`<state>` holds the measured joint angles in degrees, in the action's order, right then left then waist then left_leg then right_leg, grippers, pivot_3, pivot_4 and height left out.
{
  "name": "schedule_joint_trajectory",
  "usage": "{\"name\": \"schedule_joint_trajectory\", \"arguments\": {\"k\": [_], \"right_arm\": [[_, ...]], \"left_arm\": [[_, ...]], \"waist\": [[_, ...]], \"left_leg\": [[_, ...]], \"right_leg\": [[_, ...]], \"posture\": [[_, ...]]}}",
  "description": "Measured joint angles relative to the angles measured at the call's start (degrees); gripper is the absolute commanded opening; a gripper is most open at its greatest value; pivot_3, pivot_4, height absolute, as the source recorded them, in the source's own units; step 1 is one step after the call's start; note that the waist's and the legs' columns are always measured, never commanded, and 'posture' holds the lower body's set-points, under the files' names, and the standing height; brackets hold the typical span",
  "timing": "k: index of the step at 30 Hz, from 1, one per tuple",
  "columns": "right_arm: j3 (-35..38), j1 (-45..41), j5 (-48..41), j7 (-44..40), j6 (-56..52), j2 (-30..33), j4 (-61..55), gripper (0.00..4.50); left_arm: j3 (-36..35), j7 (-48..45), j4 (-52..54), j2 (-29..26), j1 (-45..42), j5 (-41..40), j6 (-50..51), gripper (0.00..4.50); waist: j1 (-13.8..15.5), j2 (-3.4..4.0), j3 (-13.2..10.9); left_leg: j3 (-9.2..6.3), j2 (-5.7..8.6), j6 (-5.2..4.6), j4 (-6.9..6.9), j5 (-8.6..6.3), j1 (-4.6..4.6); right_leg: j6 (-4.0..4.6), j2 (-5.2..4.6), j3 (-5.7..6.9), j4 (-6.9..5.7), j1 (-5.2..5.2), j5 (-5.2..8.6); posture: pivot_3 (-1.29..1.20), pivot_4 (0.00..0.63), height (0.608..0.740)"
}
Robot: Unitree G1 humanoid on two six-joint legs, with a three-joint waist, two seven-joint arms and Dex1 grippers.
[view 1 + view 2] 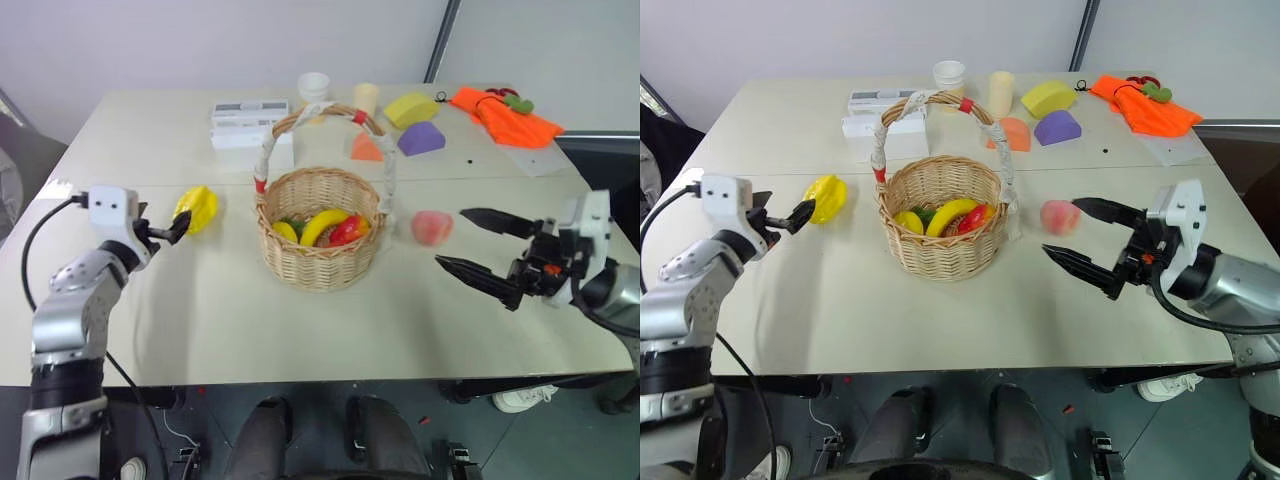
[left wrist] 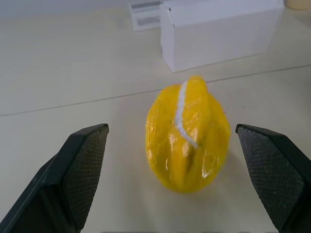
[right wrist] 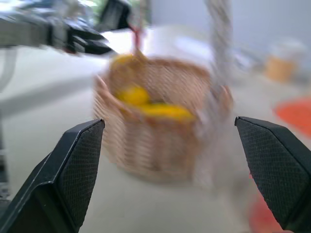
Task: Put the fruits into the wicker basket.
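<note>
The wicker basket [image 1: 320,232] stands mid-surface, already holding a banana and other toy fruit, with one task fruit lying to either side of it, so each arm seems to be taking the one nearer to it. The starfruit [image 1: 197,208] rests on the pale surface [image 1: 300,320] at about nine o'clock from the basket, well apart from its rim; the peach [image 1: 431,227] lies at about three o'clock, near the foot of the basket's arched handle but not touching it. The left gripper [image 1: 176,229] points roughly level at the starfruit with its fingers [image 2: 82,165] spread wide and empty; in the left wrist view the fruit sits between them and a little beyond the tips, apart from both pads, so the approach looks lined up but not yet closed. The right gripper [image 1: 480,250] is likewise wide and holds nothing. The peach lies at about ten o'clock from its tips, just beyond the upper finger [image 1: 500,220], and whether it sits in the line of the gap I cannot tell, since the right wrist view faces the basket.
</note>
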<state>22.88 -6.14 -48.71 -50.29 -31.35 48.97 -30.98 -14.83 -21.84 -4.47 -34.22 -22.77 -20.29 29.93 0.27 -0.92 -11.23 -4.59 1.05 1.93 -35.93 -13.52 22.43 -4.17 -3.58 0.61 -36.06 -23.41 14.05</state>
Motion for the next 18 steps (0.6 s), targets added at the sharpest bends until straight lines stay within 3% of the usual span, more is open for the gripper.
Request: {"name": "schedule_joint_trajectory", "arguments": {"k": [9, 18], "right_arm": [[-5.2, -2.6, -0.1, 1.6, -0.8, -1.5, -3.2, 4.48], [-9.2, -4.1, -0.5, 3.3, -0.7, -3.8, -5.4, 4.48]], "left_arm": [[5.0, -2.7, -15.4, 0.7, -11.3, 4.1, 1.3, 4.5], [6.6, -7.5, -22.1, 2.7, -15.8, 4.0, 3.7, 4.5]], "waist": [[0.5, -0.15, -0.1], [0.3, -0.16, -0.1]], "left_leg": [[-0.02, 0.11, -0.02, -0.01, -0.01, 0.16], [-0.03, 0.1, -0.01, -0.01, -0.01, 0.13]], "right_leg": [[-0.13, -0.11, 0.01, 0.06, -0.05, -0.18], [-0.17, -0.1, 0.01, 0.03, -0.07, -0.21]], "posture": [[0.0, 0.15, 0.74], [0.0, 0.15, 0.74]]}}
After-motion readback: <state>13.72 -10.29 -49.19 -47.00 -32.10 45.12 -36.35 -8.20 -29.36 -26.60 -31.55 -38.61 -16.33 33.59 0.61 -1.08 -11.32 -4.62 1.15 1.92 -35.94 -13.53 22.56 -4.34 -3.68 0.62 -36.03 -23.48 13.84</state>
